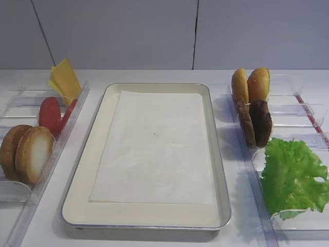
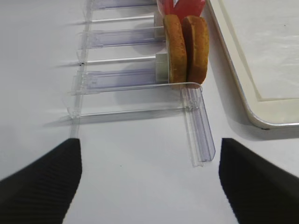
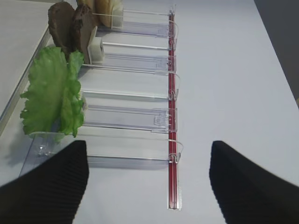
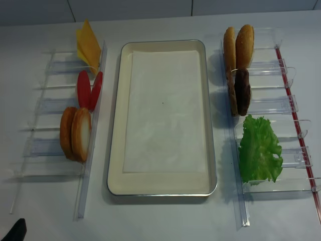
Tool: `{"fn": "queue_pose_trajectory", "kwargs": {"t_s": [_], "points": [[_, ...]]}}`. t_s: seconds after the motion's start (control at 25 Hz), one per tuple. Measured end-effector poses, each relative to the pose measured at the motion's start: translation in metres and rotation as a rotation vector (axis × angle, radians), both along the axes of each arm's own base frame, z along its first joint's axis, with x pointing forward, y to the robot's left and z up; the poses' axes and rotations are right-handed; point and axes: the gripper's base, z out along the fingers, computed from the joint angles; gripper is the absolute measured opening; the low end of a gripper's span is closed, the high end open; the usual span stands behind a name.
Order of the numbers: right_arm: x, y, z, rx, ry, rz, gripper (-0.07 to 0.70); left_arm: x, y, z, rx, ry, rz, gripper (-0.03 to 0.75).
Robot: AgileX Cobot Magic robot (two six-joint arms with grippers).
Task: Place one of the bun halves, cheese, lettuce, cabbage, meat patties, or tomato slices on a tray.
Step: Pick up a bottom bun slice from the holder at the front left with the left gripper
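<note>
The cream tray [image 1: 97,149] with its paper liner lies in the middle, nothing on it. In the left holder stand the bun halves [image 1: 35,154], the tomato slices [image 1: 50,114] and the cheese [image 1: 66,80]. The right holder carries the meat patties [image 1: 261,122] and the lettuce [image 1: 293,172]. No cabbage shows. My left gripper [image 2: 149,149] is open over bare table, short of the bun halves [image 2: 187,49]. My right gripper [image 3: 147,149] is open too, near the holder's front end, with the lettuce [image 3: 51,91] ahead on its left. Neither holds anything.
An orange-golden pair of buns [image 1: 252,85] stands at the back of the right holder. Clear plastic holders [image 4: 45,145] flank the tray on both sides. A red strip [image 3: 172,116] runs along the right holder's outer edge. A grey wall closes the back.
</note>
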Motion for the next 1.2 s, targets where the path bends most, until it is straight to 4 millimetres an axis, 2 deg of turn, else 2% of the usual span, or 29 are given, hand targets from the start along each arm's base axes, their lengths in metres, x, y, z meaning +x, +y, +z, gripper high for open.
{"fn": "queue_pose_trajectory", "kwargs": {"t_s": [1.2], "points": [[0.0, 0.0, 0.0, 0.0, 0.0, 0.0, 0.533, 0.0, 0.0, 0.0, 0.0, 0.0, 0.0, 0.56]]}}
